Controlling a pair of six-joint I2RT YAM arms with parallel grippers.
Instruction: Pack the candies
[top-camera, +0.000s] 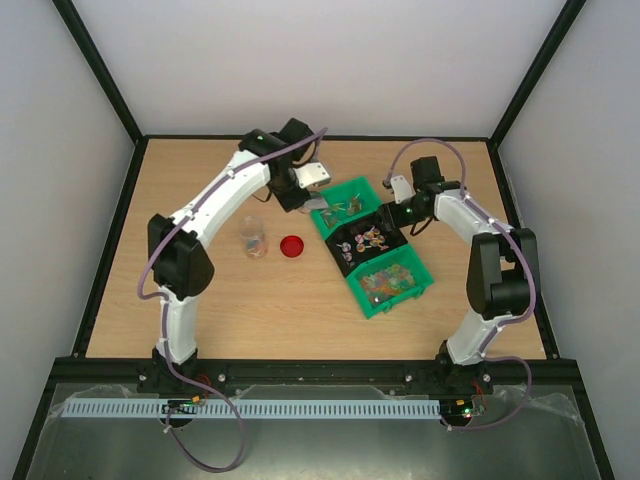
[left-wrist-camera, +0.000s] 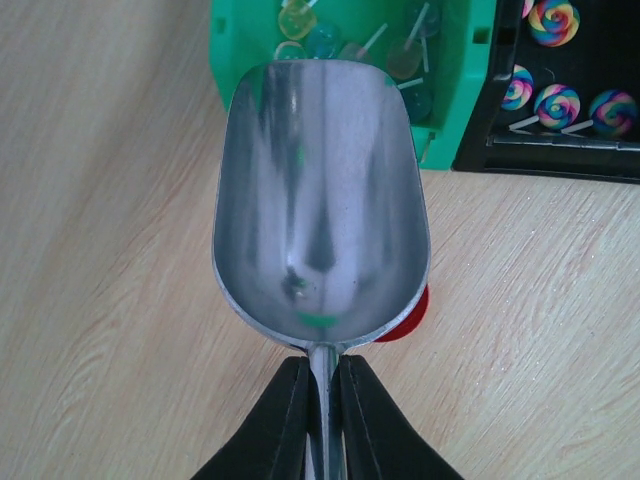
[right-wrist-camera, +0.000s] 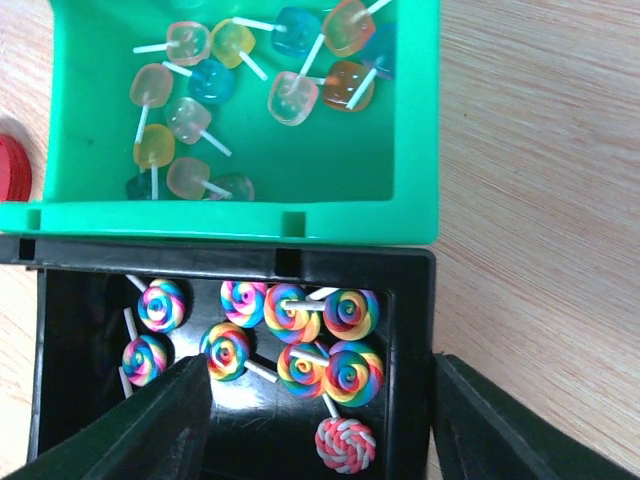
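Pressed on the thin handle of a silver scoop (left-wrist-camera: 320, 200), the left fingers (left-wrist-camera: 285, 420) pinch it from both sides. Its metal bowl points away from the wrist toward the far green bin (left-wrist-camera: 455, 100), and in the left wrist view the tip overlaps that bin's near corner. Part of a red lid (left-wrist-camera: 412, 315) shows under the bowl's right edge, lying flat on the table (left-wrist-camera: 110, 250). Seen from above, a clear cup (top-camera: 254, 238) stands near the lid, to its left and apart from it. Three bins sit side by side in a diagonal row. The far green one holds jelly lollipops (right-wrist-camera: 188, 118). The black bin (right-wrist-camera: 410, 330) in the middle holds swirl lollipops (right-wrist-camera: 350, 313). The near green bin (top-camera: 400, 300) holds the candies (top-camera: 388, 278), a heap of tiny multicoloured pieces. The right fingers (right-wrist-camera: 150, 420) are spread wide, hanging over the black bin.
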